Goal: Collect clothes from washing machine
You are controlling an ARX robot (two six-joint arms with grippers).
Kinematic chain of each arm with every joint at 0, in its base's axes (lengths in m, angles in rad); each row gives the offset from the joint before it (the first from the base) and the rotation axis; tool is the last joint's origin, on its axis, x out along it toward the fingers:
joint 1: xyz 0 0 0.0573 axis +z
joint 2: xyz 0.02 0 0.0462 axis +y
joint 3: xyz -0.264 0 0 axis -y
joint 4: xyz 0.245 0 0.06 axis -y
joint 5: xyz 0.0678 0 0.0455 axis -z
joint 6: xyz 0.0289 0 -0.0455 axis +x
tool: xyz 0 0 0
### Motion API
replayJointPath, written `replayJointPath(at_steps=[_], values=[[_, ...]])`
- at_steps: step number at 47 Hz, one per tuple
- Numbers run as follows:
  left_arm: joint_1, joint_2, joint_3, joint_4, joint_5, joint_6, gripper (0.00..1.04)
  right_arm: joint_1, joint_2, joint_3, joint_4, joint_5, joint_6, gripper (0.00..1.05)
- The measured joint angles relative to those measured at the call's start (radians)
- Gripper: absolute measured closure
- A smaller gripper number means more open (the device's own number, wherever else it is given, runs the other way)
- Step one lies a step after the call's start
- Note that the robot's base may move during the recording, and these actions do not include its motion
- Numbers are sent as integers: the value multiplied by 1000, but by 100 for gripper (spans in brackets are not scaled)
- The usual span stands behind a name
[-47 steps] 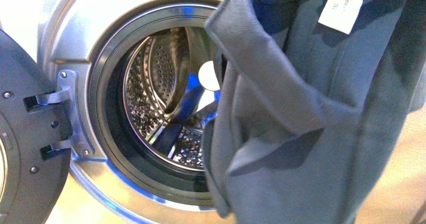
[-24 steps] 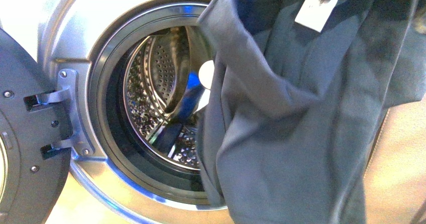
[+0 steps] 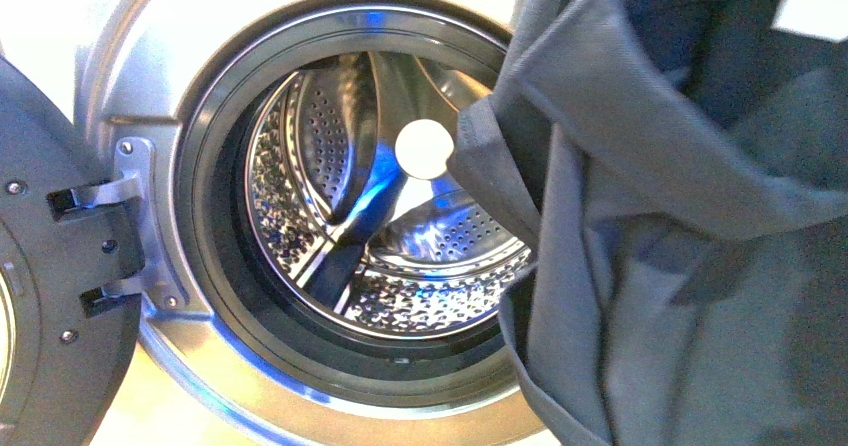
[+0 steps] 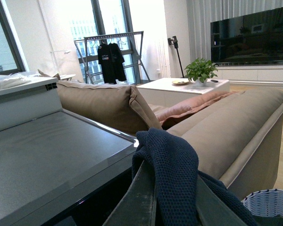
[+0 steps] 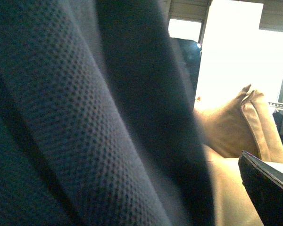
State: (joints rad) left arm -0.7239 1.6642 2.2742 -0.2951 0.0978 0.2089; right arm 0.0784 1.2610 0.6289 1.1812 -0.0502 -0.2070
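The grey washing machine [image 3: 150, 56] fills the front view, its round door [image 3: 50, 296] swung open at the left and its perforated steel drum [image 3: 400, 256] showing no fabric inside. The blue-grey clothes [image 3: 680, 266] hang outside the opening at the right, covering that side. In the left wrist view my left gripper [image 4: 167, 207] is shut on a fold of the navy clothes [image 4: 172, 174], above the machine's top [image 4: 47, 150]. In the right wrist view the clothes [image 5: 85, 122] fill most of the picture close up. One dark finger [image 5: 269, 188] shows apart from the fabric; my right gripper is open.
A tan sofa [image 4: 226, 117] stands beside the machine, with a woven basket [image 4: 269, 202] at its foot. A low white table with a plant [image 4: 200, 70], a television and a drying rack [image 4: 111, 52] stand further off.
The clothes have swung right and away from the opening, uncovering most of the drum. The white label has moved right, to the top right corner of the view.
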Motion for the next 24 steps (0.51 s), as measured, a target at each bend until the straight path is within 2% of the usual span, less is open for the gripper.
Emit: replayJointPath(at_steps=[11,24], values=[[0,0,0,0,1,0,98,-25,-24,-15,-7,-21,1,7],[0,0,0,0,0,0,98,-23,132,163,-188,-167,49,7]])
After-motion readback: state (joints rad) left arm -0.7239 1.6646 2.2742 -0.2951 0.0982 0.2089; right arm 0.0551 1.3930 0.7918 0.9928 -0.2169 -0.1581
